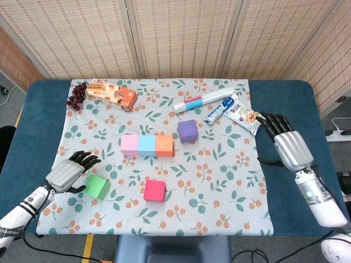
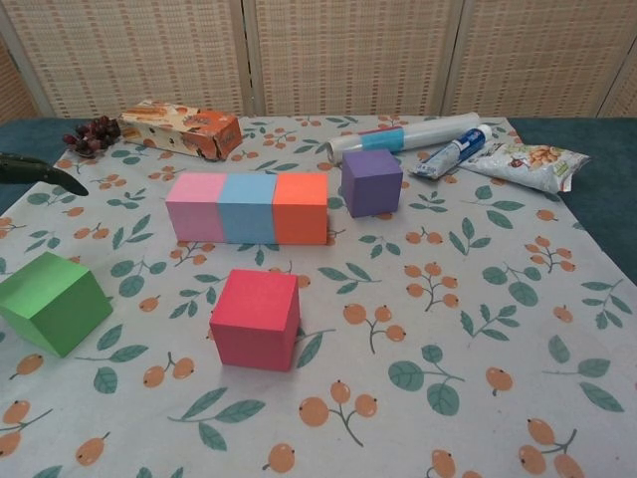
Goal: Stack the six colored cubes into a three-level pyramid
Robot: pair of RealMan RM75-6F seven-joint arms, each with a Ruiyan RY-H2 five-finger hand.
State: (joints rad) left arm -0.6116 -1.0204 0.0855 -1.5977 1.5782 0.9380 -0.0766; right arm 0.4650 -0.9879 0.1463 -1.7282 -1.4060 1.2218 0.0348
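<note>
Three foam cubes, pale pink point(image 1: 129, 145), light blue point(image 1: 146, 145) and orange point(image 1: 164, 145), sit touching in a row on the leaf-and-berry patterned tablecloth point(image 1: 219, 186). Behind the row's orange end stands the purple cube point(image 1: 187, 131), near but apart. In front of the row lies the magenta cube point(image 1: 154, 190), and further toward the pink end the green cube point(image 1: 96, 186). The left hand point(image 1: 68, 174) hovers just beside the green cube, fingers apart, empty. The right hand point(image 1: 290, 147) hangs well beyond the orange end over the blue table point(image 1: 307, 96), fingers spread, holding nothing.
</note>
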